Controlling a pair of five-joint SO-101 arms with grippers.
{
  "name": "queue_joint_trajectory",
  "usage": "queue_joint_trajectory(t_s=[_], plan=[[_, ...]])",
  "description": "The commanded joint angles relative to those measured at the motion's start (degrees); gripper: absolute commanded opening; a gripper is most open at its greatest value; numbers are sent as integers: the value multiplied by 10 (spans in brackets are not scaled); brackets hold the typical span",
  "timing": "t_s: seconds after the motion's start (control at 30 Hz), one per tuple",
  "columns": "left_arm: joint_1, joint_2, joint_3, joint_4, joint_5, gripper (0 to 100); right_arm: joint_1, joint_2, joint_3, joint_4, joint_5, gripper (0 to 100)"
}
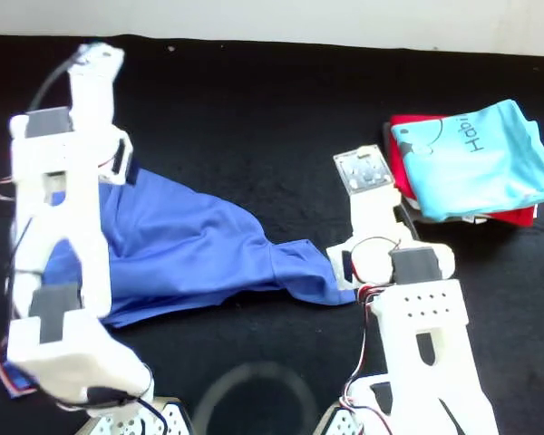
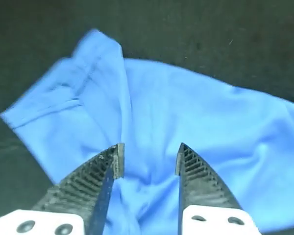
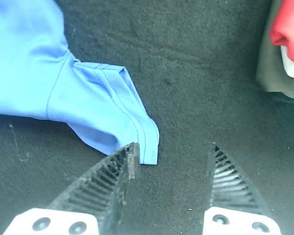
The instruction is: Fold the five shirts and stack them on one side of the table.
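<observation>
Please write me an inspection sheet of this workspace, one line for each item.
Surface: black table.
Job's things: blue shirt lies unfolded; stack of folded shirts, light blue on top, beside the right arm.
Clutter: nothing seen.
Grippers: left gripper open above the blue shirt; right gripper open over table beside its hemmed end.
Cables: black cable on left arm; thin wires on right arm.
Surroundings: pale wall behind.

Two white plastic arms [image 1: 59, 227], black serrated claw fingers [image 2: 90, 181], thin black and red cables [image 1: 53, 80], small screws [image 3: 41, 224]

Left gripper [image 2: 148, 159] agape — right gripper [image 3: 174, 161] too.
</observation>
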Motion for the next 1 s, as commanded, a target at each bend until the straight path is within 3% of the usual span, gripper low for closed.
queue_joint_trajectory(t_s=[0.0, 0.23, 0.37, 0.77, 0.97], plan=[[-36, 46, -40, -13, -8, 182, -44, 4, -27, 11, -5, 221], [-167, 55, -110, 84, -11, 182, -157, 50, -30, -47, -51, 221], [-240, 55, -126, 137, -62, 182, -207, 154, -71, -80, -62, 222], [-373, 55, -127, 144, -100, 181, -407, 476, -349, -83, -62, 224], [-417, 55, -127, 144, -128, 181, -437, 615, -424, -84, -62, 224]])
